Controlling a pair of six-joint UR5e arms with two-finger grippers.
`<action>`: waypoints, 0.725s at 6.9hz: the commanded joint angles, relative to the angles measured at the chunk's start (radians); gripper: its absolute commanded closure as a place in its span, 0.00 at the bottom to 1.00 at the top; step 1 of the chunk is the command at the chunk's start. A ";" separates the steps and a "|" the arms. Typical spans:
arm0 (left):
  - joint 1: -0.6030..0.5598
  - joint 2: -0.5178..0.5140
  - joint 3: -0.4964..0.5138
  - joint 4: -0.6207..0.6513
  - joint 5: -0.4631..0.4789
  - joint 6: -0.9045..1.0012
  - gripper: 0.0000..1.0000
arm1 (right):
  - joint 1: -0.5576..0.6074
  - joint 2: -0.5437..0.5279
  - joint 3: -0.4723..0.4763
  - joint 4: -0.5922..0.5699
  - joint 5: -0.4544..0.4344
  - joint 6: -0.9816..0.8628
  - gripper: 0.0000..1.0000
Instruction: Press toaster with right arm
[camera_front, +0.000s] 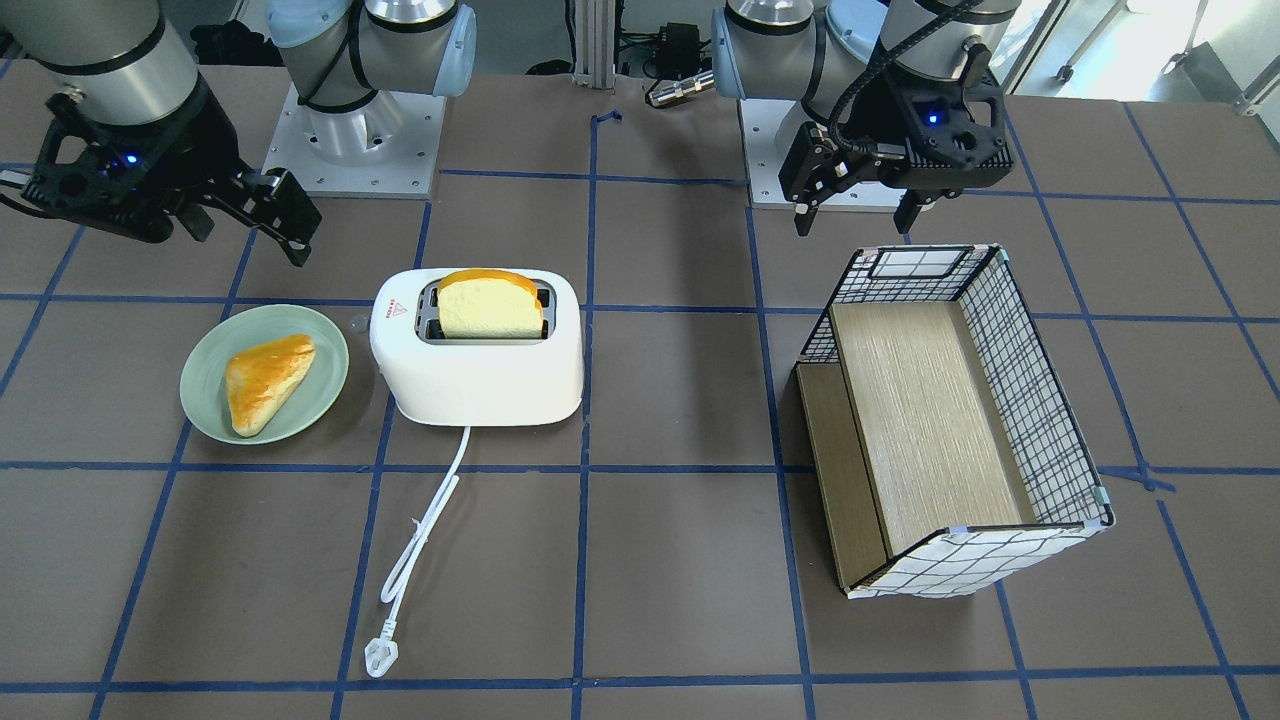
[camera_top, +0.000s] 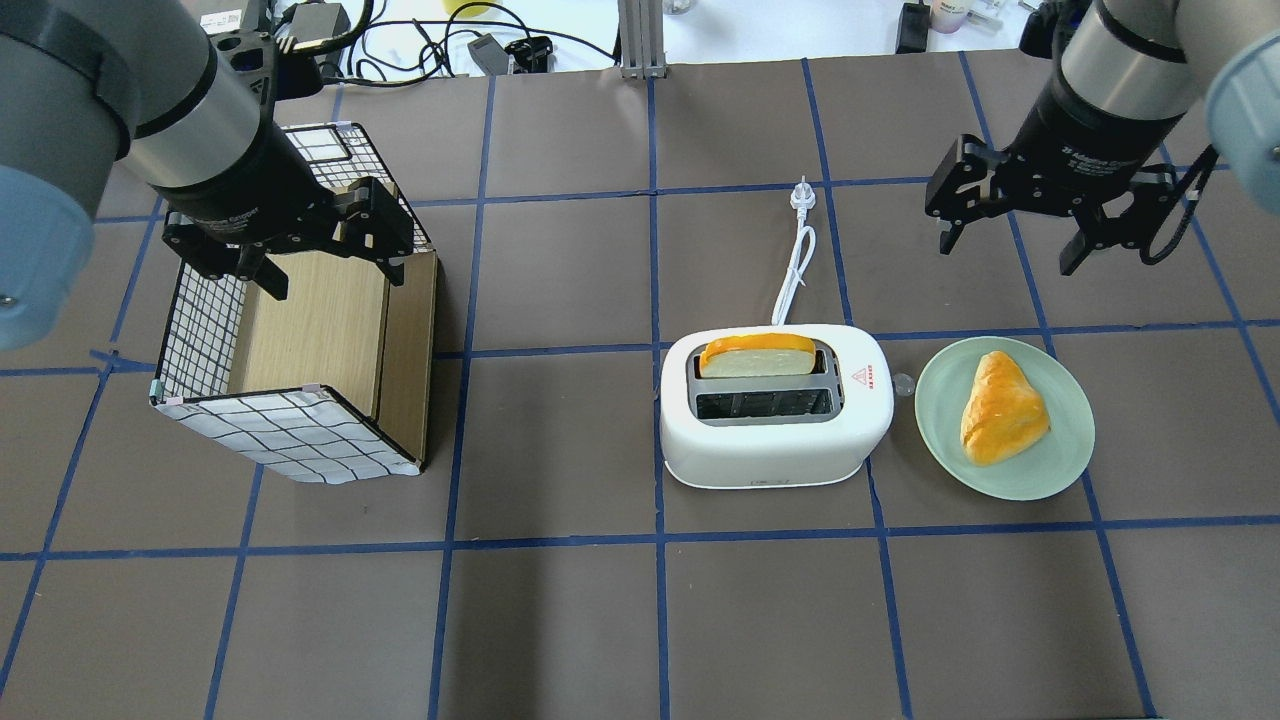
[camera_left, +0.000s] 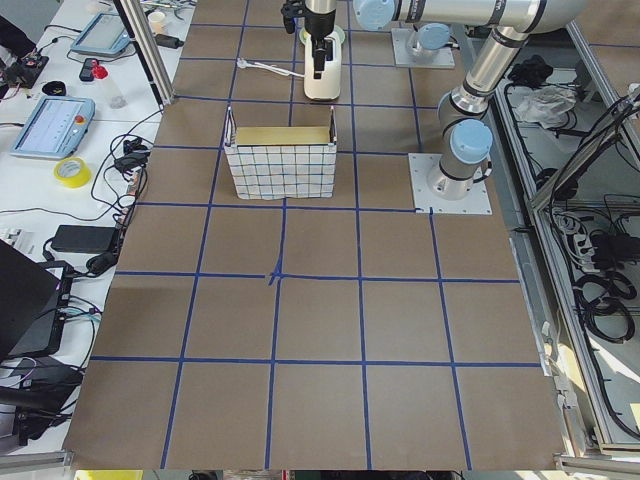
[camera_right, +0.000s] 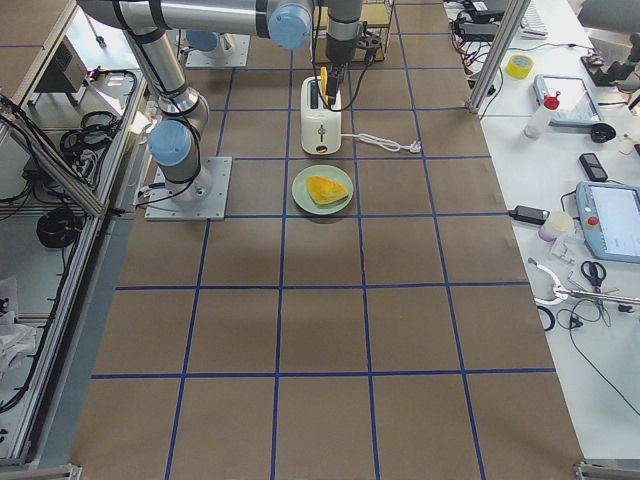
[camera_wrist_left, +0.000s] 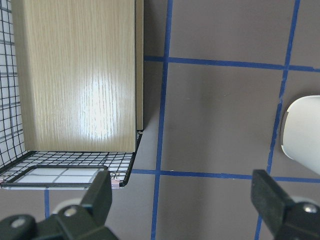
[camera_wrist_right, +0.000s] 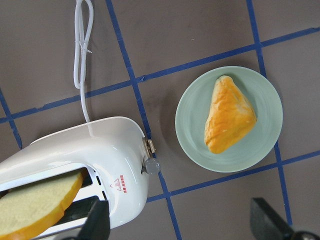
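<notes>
The white two-slot toaster (camera_front: 480, 370) (camera_top: 770, 450) stands mid-table with a bread slice (camera_front: 490, 305) (camera_top: 757, 357) upright in one slot. Its small grey lever knob (camera_wrist_right: 150, 166) (camera_top: 903, 381) sticks out of the end that faces the plate. Its cord (camera_front: 425, 520) trails away across the table. My right gripper (camera_top: 1010, 245) (camera_front: 250, 235) is open and empty. It hovers above the table beyond the plate, apart from the toaster. Its wrist view looks down on the toaster's (camera_wrist_right: 90, 150) end. My left gripper (camera_top: 332, 278) (camera_front: 855, 222) is open and empty above the basket.
A green plate (camera_top: 1060, 470) (camera_front: 200, 400) with a golden pastry (camera_top: 1000, 410) (camera_wrist_right: 227, 115) lies right beside the toaster's lever end. A grid-patterned fabric basket (camera_top: 290, 440) (camera_front: 1040, 400) with a wooden insert sits on the robot's left side, under the left gripper.
</notes>
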 joint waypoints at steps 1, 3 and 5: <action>0.000 0.000 0.002 0.000 -0.001 0.000 0.00 | 0.063 -0.004 -0.012 0.002 -0.017 0.046 0.00; 0.000 0.000 0.000 0.000 -0.001 0.000 0.00 | 0.068 -0.002 -0.043 0.027 0.036 0.046 0.00; 0.000 0.000 0.000 0.000 0.001 0.000 0.00 | 0.066 -0.001 -0.052 0.037 0.020 0.046 0.00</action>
